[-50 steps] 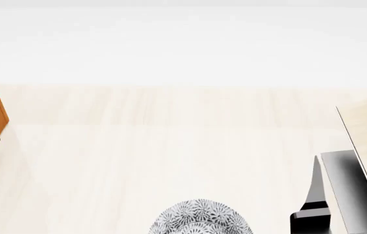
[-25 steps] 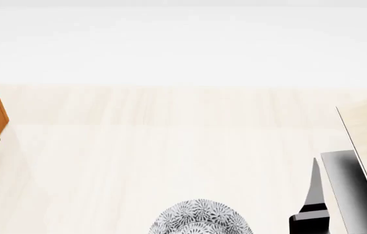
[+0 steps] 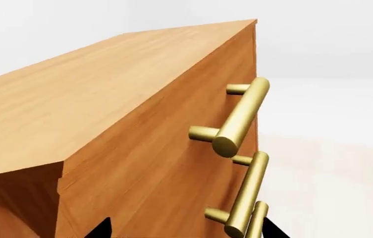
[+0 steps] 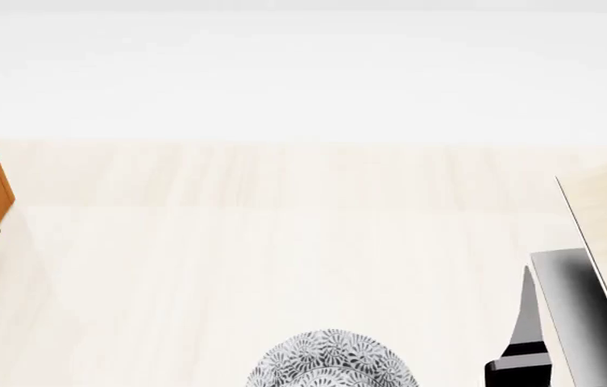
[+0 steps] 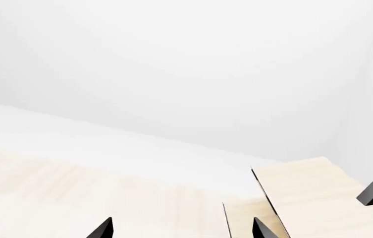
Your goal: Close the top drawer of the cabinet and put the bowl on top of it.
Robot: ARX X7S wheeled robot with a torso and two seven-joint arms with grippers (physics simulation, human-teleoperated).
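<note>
Main worry from here: the orange-brown wooden cabinet with its brass bar handles sits right at the far left edge of the head view, mostly out of frame, so lining up on it looks awkward. From the left wrist view I honestly can't tell if the top drawer is fully shut. There's a stepped edge at the near corner under the cabinet's top panel, but that could just be how it's built. If it's sticking out at all and the arm nudges the uppermost brass handle at an angle, the push could glance off sideways instead of driving the drawer in.

Second risk is the round white bowl with the dense grey floral pattern. It's on the pale floor at the bottom edge of the head view, well apart from the cabinet, and half cut off, so a grab there would be partly blind.

Grippers: the left gripper shows two dark fingertips spread apart, straddling the lower handles without clearly touching, holding nothing. The right gripper is also spread, empty, near a pale plywood structure.
</note>
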